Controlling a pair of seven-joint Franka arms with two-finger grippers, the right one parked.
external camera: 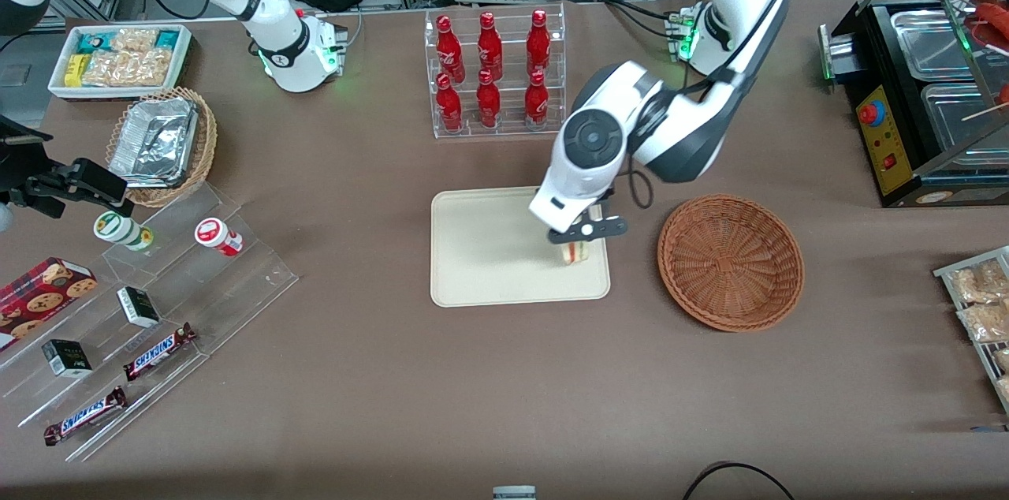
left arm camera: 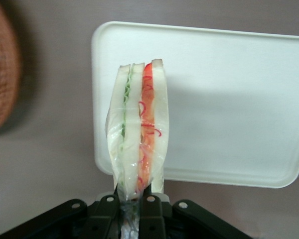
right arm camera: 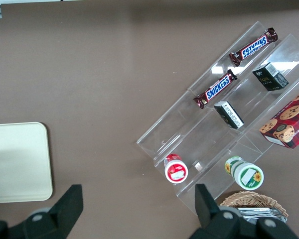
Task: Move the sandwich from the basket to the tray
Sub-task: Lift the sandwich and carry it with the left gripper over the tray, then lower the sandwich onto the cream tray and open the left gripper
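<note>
Sandwich (external camera: pixel 576 251) out of basket (external camera: pixel 731 261), pinched in claw (external camera: pixel 581 240) over tray (external camera: pixel 489 263) edge nearest basket; release still left.

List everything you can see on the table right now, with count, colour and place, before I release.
Sandwich: one, white bread with red and green filling, held over the tray's edge nearest the basket.
Tray: one, cream, mid-table.
Basket: one, reddish-brown wicker, beside the tray, nothing in it.
Bottles: six, red, in a clear rack farther from the front camera than the tray.
White bin: one, holding snack packets, toward the parked arm's end.
Tan basket: one, holding foil trays, beside that bin.
Snickers bars: two, brown, on clear steps.
Cookie box: one, red, on the steps.
Gripper: left arm's, black, shut on the sandwich above the tray.
</note>
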